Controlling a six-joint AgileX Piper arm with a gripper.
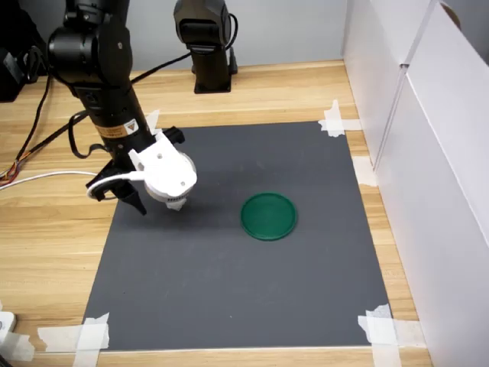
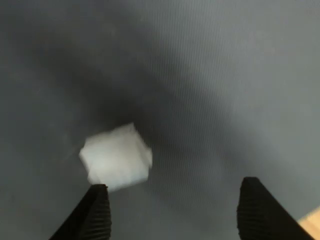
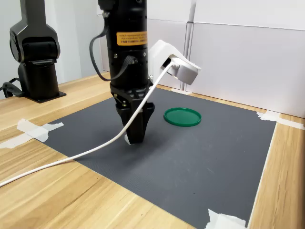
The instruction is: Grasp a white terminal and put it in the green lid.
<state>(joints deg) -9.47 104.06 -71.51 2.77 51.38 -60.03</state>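
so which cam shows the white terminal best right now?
The wrist view: the white terminal lies left of centre, blurred, on the dark mat near one fingertip of the open gripper. The second exterior view shows only a white sliver at the gripper tips. In the first exterior view I cannot pick it out.

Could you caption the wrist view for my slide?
Open gripper poised low over gray mat, white terminal near one fingertip.

Dark grey mat (image 1: 229, 283) taped at corners, wooden table (image 1: 46, 252), white wall panels (image 1: 451, 153)
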